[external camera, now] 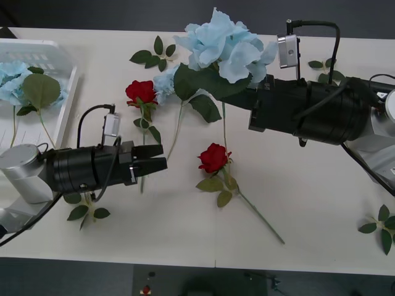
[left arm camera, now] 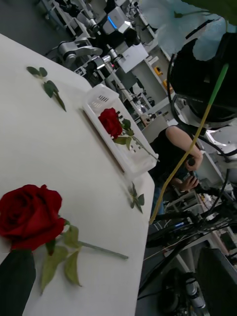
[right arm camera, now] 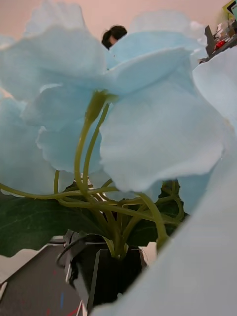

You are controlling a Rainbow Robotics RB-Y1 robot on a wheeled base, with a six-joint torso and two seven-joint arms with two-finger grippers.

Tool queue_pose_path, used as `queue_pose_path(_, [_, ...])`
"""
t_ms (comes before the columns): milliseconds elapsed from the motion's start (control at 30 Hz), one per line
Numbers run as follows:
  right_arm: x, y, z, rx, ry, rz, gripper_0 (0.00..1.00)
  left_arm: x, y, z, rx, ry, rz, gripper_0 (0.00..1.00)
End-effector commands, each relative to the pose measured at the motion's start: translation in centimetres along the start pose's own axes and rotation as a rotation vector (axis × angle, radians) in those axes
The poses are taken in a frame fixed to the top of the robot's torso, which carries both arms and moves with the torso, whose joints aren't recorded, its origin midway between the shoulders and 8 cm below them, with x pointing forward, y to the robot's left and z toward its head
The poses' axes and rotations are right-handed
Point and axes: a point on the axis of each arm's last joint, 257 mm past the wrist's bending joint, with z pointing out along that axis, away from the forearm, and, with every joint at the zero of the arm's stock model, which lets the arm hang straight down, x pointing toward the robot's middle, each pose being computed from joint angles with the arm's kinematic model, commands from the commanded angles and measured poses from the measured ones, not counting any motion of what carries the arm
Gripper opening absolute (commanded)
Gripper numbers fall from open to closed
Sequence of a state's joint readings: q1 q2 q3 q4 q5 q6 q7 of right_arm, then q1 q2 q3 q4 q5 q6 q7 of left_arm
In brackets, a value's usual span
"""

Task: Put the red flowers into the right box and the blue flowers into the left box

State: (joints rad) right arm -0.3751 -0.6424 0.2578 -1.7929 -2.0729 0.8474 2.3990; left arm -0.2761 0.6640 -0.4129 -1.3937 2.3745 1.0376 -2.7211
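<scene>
White bench (external camera: 308, 209) spans the front view, with a cluttered lab behind it in the left wrist view.

Right end effector (external camera: 250, 102) is raised over the far middle of the bench, clamped on the stem of a blue flower (external camera: 225, 46); the pale head and large leaves stand out to its left. In the right wrist view the green stems (right arm camera: 116, 232) run down into the dark fingers, with petals close above.

Left end effector (external camera: 157, 159) is low at the near left, black fingers close together and holding nothing, with a thin green stem lying under the tips.

Left box (external camera: 52, 58), white and slotted, sits at the far left corner; a blue flower (external camera: 12, 80) with a large leaf lies in it.

Right box (left arm camera: 123, 143) holds one red rose (left arm camera: 111, 122).

Two red roses lie loose on the bench: one (external camera: 141, 92) left of centre just beyond the left end effector, one (external camera: 213, 157) at centre with its stem running toward the near right.

Leaf sprigs (external camera: 154, 54) lie scattered at the far edge, near left and near right.
</scene>
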Motion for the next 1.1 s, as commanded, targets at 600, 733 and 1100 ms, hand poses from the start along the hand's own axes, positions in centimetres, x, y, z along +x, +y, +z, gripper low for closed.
queue_pose_path(600, [-1.5, 0.3, 2.1, -0.031, 0.018, 0.045, 0.00, -5.4, -6.2, 9.0, 0.028, -0.188, 0.033, 0.95])
queue_pose_path(733, [-1.5, 0.3, 2.1, -0.032, 0.017, 0.052, 0.00, -5.3, -7.6, 10.8, 0.065, -0.185, 0.023, 0.95])
queue_pose_path(1100, [-1.6, 0.2, 2.1, -0.028, 0.015, 0.064, 0.00, -5.9, -8.3, 14.9, 0.036, -0.218, 0.000, 0.25])
